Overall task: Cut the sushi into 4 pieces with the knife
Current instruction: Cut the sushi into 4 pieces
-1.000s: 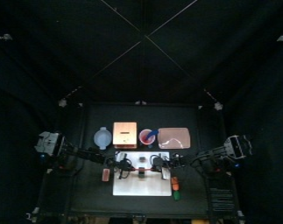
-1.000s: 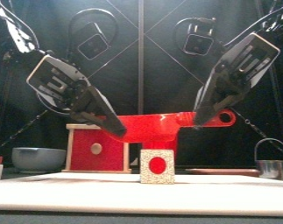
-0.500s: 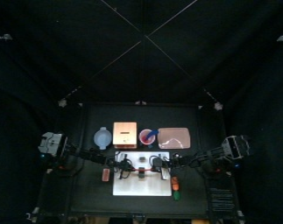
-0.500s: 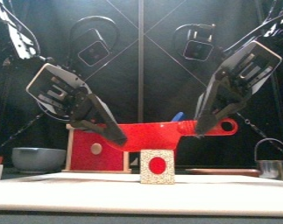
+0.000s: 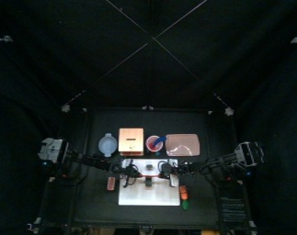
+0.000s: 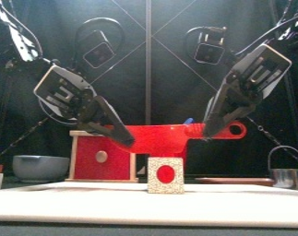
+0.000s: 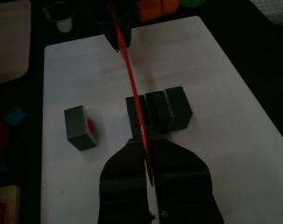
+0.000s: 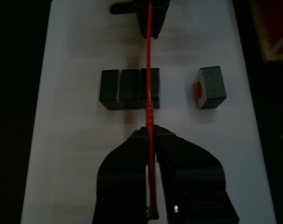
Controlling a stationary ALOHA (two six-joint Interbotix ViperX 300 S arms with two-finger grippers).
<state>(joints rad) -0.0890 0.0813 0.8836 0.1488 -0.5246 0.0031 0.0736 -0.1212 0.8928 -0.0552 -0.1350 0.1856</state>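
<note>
A red toy knife [image 6: 163, 136] hangs level above the white cutting board [image 5: 148, 195], held at both ends. My left gripper [image 6: 120, 138] is shut on its blade tip, and my right gripper [image 6: 213, 132] is shut on it near the handle. In the wrist views the knife [image 8: 148, 79] shows edge-on and crosses the dark green sushi roll [image 8: 131, 88] near one end. One cut piece [image 8: 208, 86] with a red centre stands apart on the board. The roll's end is nearest in the front view. I cannot tell whether the blade touches the roll.
Behind the board stand a blue-grey bowl [image 6: 41, 167], a wooden box with a red drawer front [image 6: 100, 157] and a pink tray [image 5: 183, 144]. A metal pail [image 6: 287, 175] sits at the right. Small toy foods [image 5: 184, 194] lie beside the board's right edge.
The knife dipped slightly, then came back up a little. Both grippers keep hold of it. The sushi pieces have not moved.
</note>
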